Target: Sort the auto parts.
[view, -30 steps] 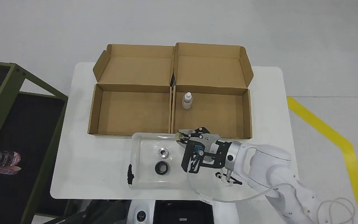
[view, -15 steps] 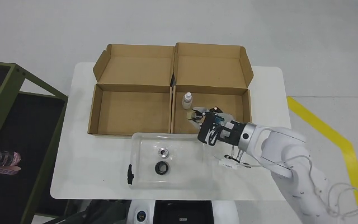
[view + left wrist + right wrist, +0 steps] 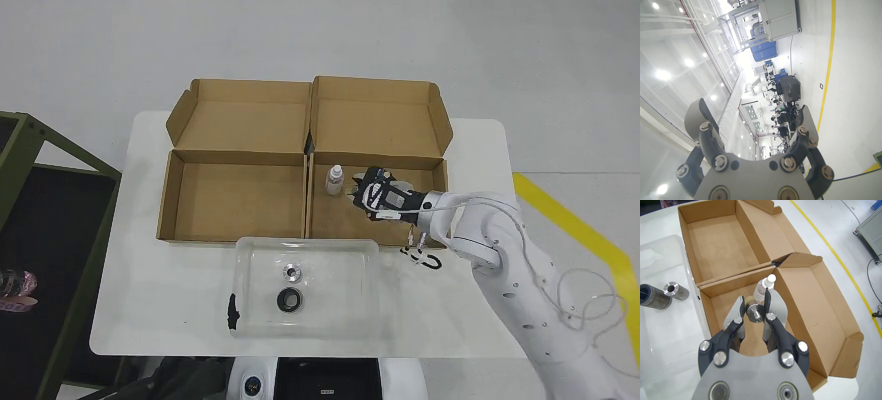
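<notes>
White bench [image 3: 150, 290] top fills our view from above, carrying two open cardboard boxes side by side with a clear plastic tray [image 3: 350, 300] just in front of them, on the robot's side. We see the right tool [image 3: 754, 296] hanging over the right box [image 3: 420, 215], its fingers clamped on a small metal part [image 3: 754, 312], a threaded stud with a brass-coloured end, held above the box floor. Just beyond the fingertips a small white-capped bottle [image 3: 763, 288] stands upright inside the same box, close to the wall it shares with the left box [image 3: 235, 200], whose floor is bare cardboard. Two parts lie in the tray, well apart from the tool: a silver sleeve [image 3: 676, 291] and, beside it, a darker ring-shaped bearing [image 3: 653, 299]. We find the left tool [image 3: 753, 106] pointed up toward the hall ceiling and floor, its fingers spread apart with nothing between them.
</notes>
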